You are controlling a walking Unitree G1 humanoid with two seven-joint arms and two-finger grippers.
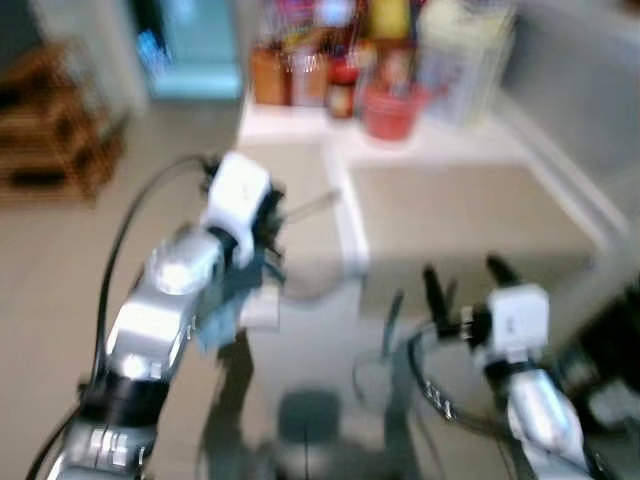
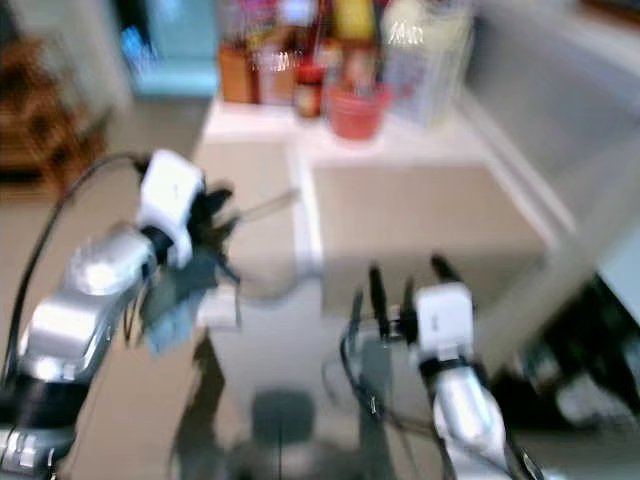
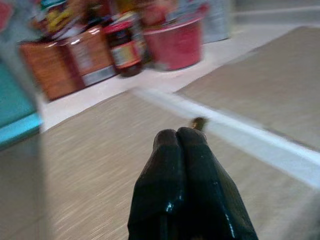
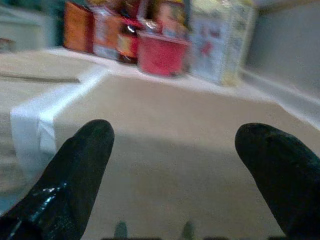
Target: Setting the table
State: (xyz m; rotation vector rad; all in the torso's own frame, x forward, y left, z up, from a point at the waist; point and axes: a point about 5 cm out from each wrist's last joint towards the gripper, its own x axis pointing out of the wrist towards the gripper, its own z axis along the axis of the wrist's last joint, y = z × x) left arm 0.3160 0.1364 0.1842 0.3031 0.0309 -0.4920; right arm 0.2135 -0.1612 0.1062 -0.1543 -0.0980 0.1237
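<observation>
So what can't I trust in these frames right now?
- Jars behind the red pot: head views are motion-blurred, labels unreadable.
- Thin stick-like thing past the shut left gripper: the fingers hide most of it in the left wrist view; I cannot say what it is or whether it is gripped.
- Mat ahead of the open right gripper: the picture's bottom edge cuts off its near side.

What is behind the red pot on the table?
Behind the red pot stand blurred jars and bottles, and beside it a pale box. Their lower parts are hidden by the pot; labels are too blurred to read.
</observation>
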